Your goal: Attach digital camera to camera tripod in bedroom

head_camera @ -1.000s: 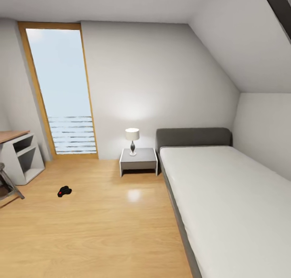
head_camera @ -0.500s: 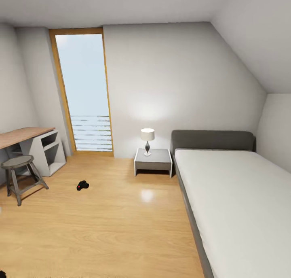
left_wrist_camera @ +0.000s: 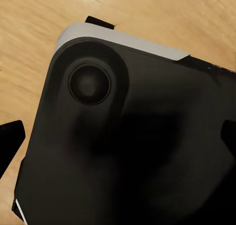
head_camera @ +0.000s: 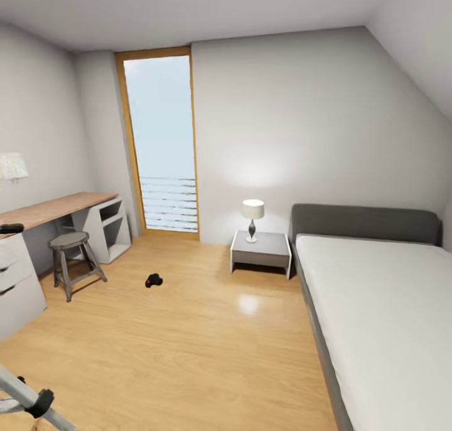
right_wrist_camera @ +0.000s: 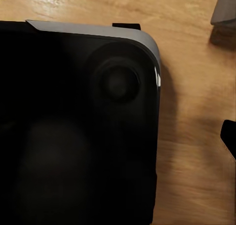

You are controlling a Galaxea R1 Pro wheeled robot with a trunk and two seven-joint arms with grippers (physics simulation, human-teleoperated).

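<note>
Floorboards of light wood (left_wrist_camera: pixel 34 43) lie under both my hands, and between each hand and the boards sits my own dark base (left_wrist_camera: pixel 137 176), rounded at the corner and edged with a grey strip. My left gripper (left_wrist_camera: pixel 120 146) hangs just above that base with its 2 black fingertips (left_wrist_camera: pixel 10 141) standing far apart at opposite edges of its wrist view, so it is spread wide and holds nothing. Of my right gripper (right_wrist_camera: pixel 118 139) I can make out only 1 fingertip (right_wrist_camera: pixel 229 136) against the floor; the other is lost against the black of the base, so I cannot tell how wide that hand stands.

The digital camera (head_camera: pixel 153 280) is well ahead of both hands, on the left hand's side, lying on the bare floor as a small black lump with a red spot. It is apart from everything, with the round grey stool (head_camera: pixel 72 255) and the wood-topped desk (head_camera: pixel 59 206) further out to the left of it. The camera tripod (head_camera: pixel 28 398) is much nearer my left hand: 1 silver leg with a black joint slants across the lower corner of the head view, and its head is out of sight.

Out beyond my right hand runs the bed (head_camera: pixel 383 305) with its grey headboard, and a nightstand (head_camera: pixel 261 250) with 1 lit lamp (head_camera: pixel 252 216) stands touching it. A tall wood-framed window (head_camera: pixel 162 142) lies behind the camera.
</note>
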